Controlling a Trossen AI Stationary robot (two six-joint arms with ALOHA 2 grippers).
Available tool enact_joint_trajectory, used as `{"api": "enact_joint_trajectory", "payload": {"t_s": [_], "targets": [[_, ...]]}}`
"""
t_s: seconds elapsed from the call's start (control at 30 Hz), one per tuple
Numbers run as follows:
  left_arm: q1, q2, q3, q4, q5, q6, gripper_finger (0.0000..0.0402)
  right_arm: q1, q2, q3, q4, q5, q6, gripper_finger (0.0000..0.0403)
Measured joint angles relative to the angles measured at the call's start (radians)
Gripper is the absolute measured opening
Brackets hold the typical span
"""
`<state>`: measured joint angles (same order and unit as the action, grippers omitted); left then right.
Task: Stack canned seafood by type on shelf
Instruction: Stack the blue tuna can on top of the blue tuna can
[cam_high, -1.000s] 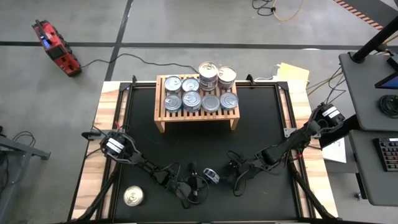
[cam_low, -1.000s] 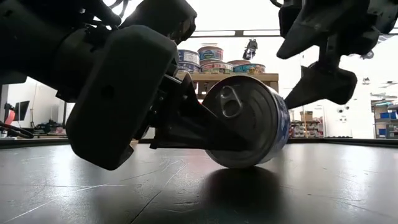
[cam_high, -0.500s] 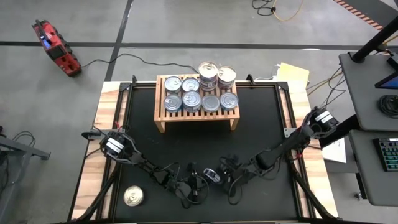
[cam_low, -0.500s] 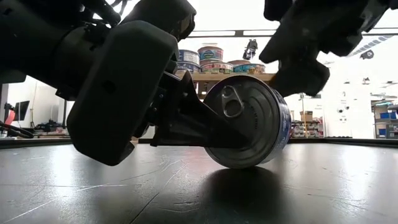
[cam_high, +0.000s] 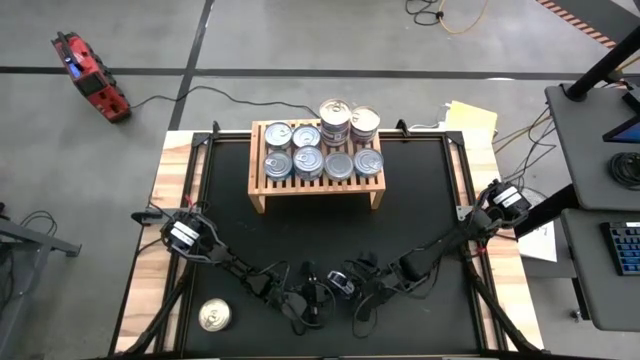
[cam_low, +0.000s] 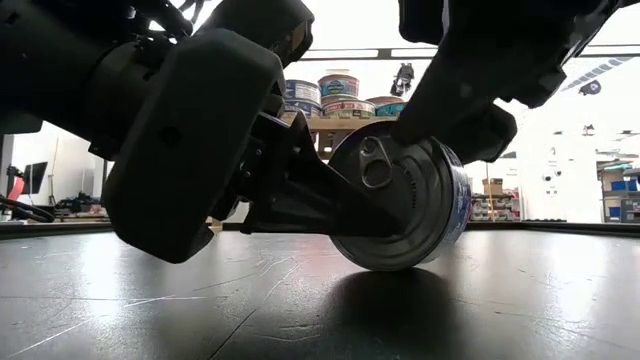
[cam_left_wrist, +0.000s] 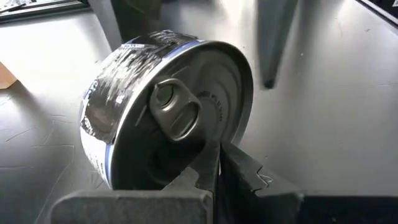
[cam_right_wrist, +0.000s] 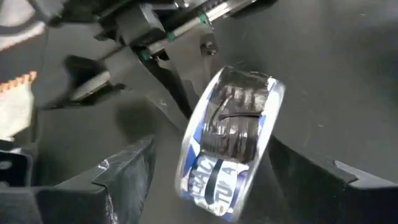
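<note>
Low view shows the tin (cam_low: 405, 205) up on its edge on the tabletop (cam_low: 520, 300), left end effector (cam_left_wrist: 217, 163) pinched tight with its tip against the lid. Right end effector (cam_right_wrist: 205, 171) spreads wide, fingers flanking the tin's two faces, nothing gripped yet.
</note>
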<state>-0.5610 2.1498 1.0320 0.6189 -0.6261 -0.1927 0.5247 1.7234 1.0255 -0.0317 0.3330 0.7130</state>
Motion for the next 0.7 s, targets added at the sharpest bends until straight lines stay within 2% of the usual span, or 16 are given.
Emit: {"api": "enact_joint_trajectory", "payload": {"t_s": [0.2,0.5,0.7], "targets": [[0.000,0.000,-0.001,0.003,0.009,0.000,0.0000,-0.002,0.017,0.067,-0.153,0.065,-0.009,0.0266],[0.000,0.000,-0.003,0.007,0.011,0.000,0.0000,-0.002,0.016,0.075,-0.148,0.058,-0.080,0.0144],[0.000,0.000,-0.003,0.008,0.010,0.000,0.0000,0.001,0.014,0.065,-0.142,0.060,-0.104,0.0140]]}}
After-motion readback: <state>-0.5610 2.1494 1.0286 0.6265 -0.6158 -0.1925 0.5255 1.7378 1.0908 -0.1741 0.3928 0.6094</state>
